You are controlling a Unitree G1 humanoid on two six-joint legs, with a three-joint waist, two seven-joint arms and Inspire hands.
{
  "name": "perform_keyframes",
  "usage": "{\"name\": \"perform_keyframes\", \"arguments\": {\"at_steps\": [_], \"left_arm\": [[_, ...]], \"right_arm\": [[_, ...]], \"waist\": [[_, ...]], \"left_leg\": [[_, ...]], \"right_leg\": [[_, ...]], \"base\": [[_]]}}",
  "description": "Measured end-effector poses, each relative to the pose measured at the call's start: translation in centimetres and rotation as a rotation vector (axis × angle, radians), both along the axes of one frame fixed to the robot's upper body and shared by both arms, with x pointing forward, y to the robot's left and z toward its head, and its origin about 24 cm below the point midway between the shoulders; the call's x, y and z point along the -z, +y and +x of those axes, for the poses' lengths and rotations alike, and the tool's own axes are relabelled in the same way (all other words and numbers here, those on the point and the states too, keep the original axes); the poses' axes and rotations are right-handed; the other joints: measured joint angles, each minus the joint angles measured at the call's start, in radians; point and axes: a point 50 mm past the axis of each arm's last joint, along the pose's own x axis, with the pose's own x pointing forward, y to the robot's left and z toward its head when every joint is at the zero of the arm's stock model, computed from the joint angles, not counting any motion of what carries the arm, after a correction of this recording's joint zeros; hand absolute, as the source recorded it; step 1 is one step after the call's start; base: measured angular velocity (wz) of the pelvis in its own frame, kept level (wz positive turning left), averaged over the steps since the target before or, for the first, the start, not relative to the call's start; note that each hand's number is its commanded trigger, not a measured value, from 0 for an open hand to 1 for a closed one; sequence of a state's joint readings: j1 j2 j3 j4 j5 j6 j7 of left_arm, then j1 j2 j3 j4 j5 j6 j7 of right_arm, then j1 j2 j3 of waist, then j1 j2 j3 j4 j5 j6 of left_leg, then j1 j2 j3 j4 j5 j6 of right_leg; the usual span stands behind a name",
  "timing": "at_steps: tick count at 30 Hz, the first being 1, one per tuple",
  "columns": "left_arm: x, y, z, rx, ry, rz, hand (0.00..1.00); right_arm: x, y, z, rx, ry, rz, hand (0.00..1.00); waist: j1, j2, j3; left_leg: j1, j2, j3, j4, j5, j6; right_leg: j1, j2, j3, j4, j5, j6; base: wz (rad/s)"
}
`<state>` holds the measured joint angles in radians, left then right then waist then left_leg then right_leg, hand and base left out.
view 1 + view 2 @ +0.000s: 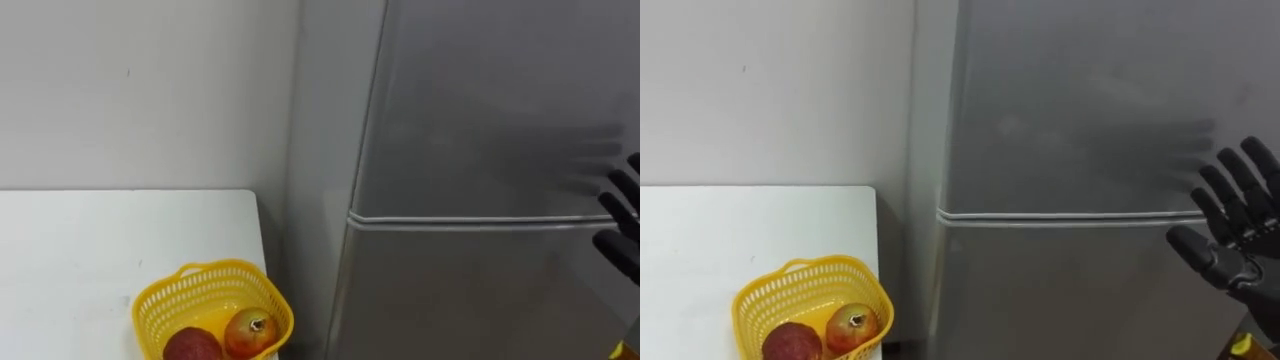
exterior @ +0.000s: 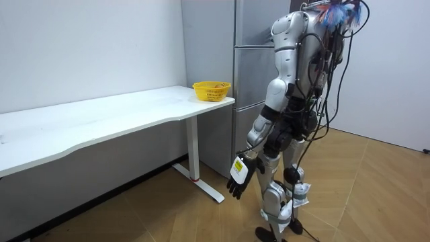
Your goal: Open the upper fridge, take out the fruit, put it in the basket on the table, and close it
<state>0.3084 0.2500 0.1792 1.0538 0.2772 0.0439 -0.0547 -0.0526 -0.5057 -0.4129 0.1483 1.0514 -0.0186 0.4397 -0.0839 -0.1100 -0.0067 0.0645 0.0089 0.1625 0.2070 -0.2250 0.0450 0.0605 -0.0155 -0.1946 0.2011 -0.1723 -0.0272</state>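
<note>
1. Fridge (image 1: 480, 100): a tall silver cabinet, directly before which the robot is stood. Its upper door (image 1: 1080, 100) and lower door (image 1: 1060, 300) are both closed and are parted by a horizontal seam (image 1: 1070, 217). The thing to be retrieved is presumed to lie behind the upper door. It is hidden, so its weight and fragility cannot be judged. The door itself is judged rigid, fairly heavy and held by a seal, and its smooth face is likely to slip under flat fingers. No handle is seen, so a hold is best sought at the door's free edge or at the lip along the seam.
2. Table (image 1: 100, 240): a white top, set just beside the fridge on the robot's left.
3. Basket (image 1: 215, 295): yellow plastic mesh, placed on the table corner nearest the fridge.
4. Right hand (image 1: 1240, 250): raised before the fridge at seam height, towards its right edge. The fingers are spread and nearly straight, and nothing is held. Contact with the door cannot be told.
5. Left hand (image 2: 240, 176): hung at the robot's side, well apart from the fridge, with fingers relaxed and empty.
6. Dark red fruit (image 1: 192, 345) and apple (image 1: 250, 332): lodged touching in the basket.
</note>
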Motion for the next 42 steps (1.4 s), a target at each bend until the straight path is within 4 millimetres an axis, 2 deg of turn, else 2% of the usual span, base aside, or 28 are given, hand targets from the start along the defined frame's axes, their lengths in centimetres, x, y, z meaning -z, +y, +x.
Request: {"name": "perform_keyframes", "arguments": {"at_steps": [11,16,17,22,28,29,30,32,33,34,35,36,39,41,42], "left_arm": [[0.0,0.0,0.0,0.009,0.003,0.004,0.0],[0.0,-0.1,0.0,0.016,0.003,0.021,0.0],[0.0,-0.1,0.0,0.018,0.003,0.021,0.0],[0.0,0.0,0.1,0.017,0.001,0.023,0.0],[-0.1,0.1,0.6,0.012,-0.021,0.063,0.0],[-0.1,0.1,0.8,0.016,-0.025,0.067,0.0],[-0.1,0.1,1.0,0.017,-0.029,0.067,0.0],[-0.1,0.1,1.2,0.017,-0.036,0.067,0.0],[-0.1,0.1,1.3,0.019,-0.041,0.067,0.0],[-0.1,0.1,1.4,0.02,-0.043,0.067,0.0],[-0.1,0.1,1.5,0.021,-0.044,0.065,0.0],[-0.1,0.0,1.4,0.02,-0.042,0.063,0.0],[0.0,0.0,1.0,0.022,-0.029,0.063,0.0],[0.2,-0.5,0.8,0.031,-0.011,0.05,0.0],[0.4,-0.8,0.8,0.03,-0.005,0.04,0.0]], "right_arm": [[0.0,0.0,0.0,0.001,0.001,0.002,0.0],[0.3,-0.1,-0.2,0.009,0.013,0.004,0.0],[0.5,-0.2,-0.4,0.014,0.024,0.004,0.0],[2.4,-0.9,-2.0,0.042,0.105,0.018,0.0],[7.4,-3.3,-4.3,0.221,0.33,0.158,0.0],[8.4,-3.8,-4.8,0.264,0.379,0.176,0.0],[9.4,-4.2,-5.5,0.303,0.431,0.188,0.0],[11.0,-4.5,-6.7,0.352,0.501,0.217,0.0],[12.1,-4.7,-7.5,0.379,0.552,0.225,0.0],[12.7,-4.8,-7.9,0.394,0.58,0.23,0.0],[13.8,-5.0,-8.8,0.42,0.635,0.235,0.0],[15.0,-5.1,-10.0,0.447,0.691,0.249,0.0],[18.1,-4.3,-13.2,0.491,0.839,0.288,0.0],[21.7,-2.3,-16.4,0.498,1.033,0.314,0.0],[23.4,-1.0,-18.1,0.485,1.147,0.312,0.0]], "waist": [[-0.002,0.003,0.0019],[-0.02,0.006,-0.0023],[-0.024,0.002,-0.0068],[-0.023,0.009,-0.0082],[-0.024,0.005,-0.0035],[-0.025,0.009,-0.005],[-0.023,0.005,-0.0015],[-0.021,0.014,-0.0012],[-0.021,0.013,0.0015],[-0.021,0.02,-0.0022],[-0.021,0.017,-0.0017],[-0.016,0.028,-0.0035],[-0.008,0.03,-0.0082],[-0.01,0.031,-0.006],[-0.004,0.038,-0.0046]], "left_leg": [[-0.006,0.0,-0.001,0.014,0.0,0.0],[-0.02,0.0,-0.006,0.016,0.0,0.0],[-0.02,0.0,-0.003,0.015,0.0,0.0],[-0.017,0.001,0.0,0.003,0.0,0.0],[-0.013,0.0,0.002,-0.005,0.0,0.0],[-0.011,0.0,0.002,-0.006,0.0,0.0],[-0.006,0.0,0.003,-0.01,0.0,0.0],[-0.002,0.0,0.005,-0.01,-0.001,-0.001],[-0.002,0.0,0.005,-0.009,-0.001,-0.001],[-0.002,0.0,0.006,-0.01,-0.001,-0.001],[-0.001,0.0,0.01,-0.01,-0.001,-0.001],[0.0,0.0,0.015,-0.01,-0.001,-0.001],[0.003,0.001,0.014,-0.012,-0.001,-0.002],[0.003,0.002,0.014,-0.011,-0.001,-0.003],[0.001,0.001,0.015,-0.011,-0.001,-0.003]], "right_leg": [[-0.009,-0.001,-0.002,-0.003,0.0,0.0],[-0.008,0.0,-0.008,-0.014,0.003,-0.001],[-0.008,0.0,-0.01,-0.013,0.004,-0.001],[-0.008,0.001,-0.005,-0.013,0.004,-0.001],[-0.01,0.001,0.001,-0.014,0.004,-0.001],[-0.009,0.001,0.001,-0.015,0.004,-0.001],[-0.009,0.002,0.003,-0.015,0.004,0.0],[-0.008,0.003,0.004,-0.017,0.003,0.0],[-0.009,0.003,0.004,-0.017,0.003,0.0],[-0.009,0.003,0.004,-0.018,0.003,0.0],[-0.01,0.002,0.006,-0.019,0.003,0.0],[-0.009,0.003,0.006,-0.021,0.003,0.0],[-0.004,0.005,0.004,-0.031,0.003,0.0],[-0.004,0.005,0.002,-0.03,0.003,0.0],[-0.006,0.005,0.002,-0.031,0.003,0.0]], "base": [[0.0],[0.03],[0.0],[0.0],[-0.02],[-0.03],[-0.03],[-0.02],[0.0],[0.0],[-0.05],[-0.04],[0.0],[0.0],[0.0]]}}
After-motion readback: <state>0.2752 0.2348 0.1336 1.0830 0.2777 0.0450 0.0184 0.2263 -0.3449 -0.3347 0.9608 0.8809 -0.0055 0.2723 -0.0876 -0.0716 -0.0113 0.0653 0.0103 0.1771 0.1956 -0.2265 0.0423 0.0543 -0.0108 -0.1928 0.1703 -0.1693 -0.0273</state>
